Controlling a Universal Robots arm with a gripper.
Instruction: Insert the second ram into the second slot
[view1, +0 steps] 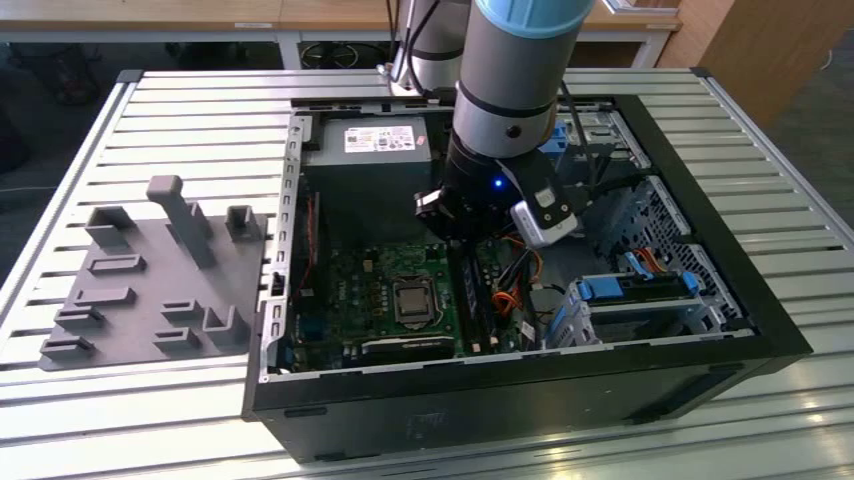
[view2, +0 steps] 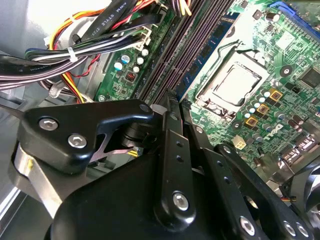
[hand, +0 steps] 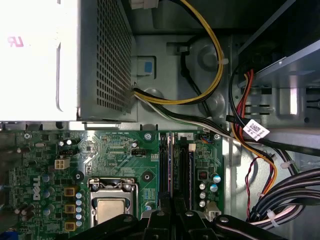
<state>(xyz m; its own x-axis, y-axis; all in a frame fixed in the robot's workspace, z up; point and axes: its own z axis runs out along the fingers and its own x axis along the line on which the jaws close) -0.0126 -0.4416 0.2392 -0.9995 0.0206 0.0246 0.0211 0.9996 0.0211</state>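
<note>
Slatted metal forms the table (view1: 174, 110) in the exterior view. On it lies an open computer case (view1: 534, 410), with a grey holder tray (view1: 147, 270) beside it on the exterior view's left. The robot arm (view1: 514, 90) reaches down into the case over the motherboard (view1: 360, 290), between the power supply (view1: 367, 150) and the drive cages (view1: 641, 290) on the exterior view's right. In the second wrist view the jaws are drawn close together at the near end of the memory slots (view2: 172, 50). The second ram (view2: 210, 47) stands there on edge, a blue strip on the side of the slots toward the CPU socket (view2: 232, 82). The jaws appear to pinch its top edge, though the linkage hides the contact itself. A tied cable bundle (view2: 75, 50) lies on the other side of the slots, apart from them. In the first wrist view the second ram (hand: 171, 165) shows as a thin pale line running along the slot bank into the jaws. Doing this step well likely means keeping the strip upright and in line with its slot and pressing straight down without twisting, since a tilted board could bind or seat at one end only.
</note>
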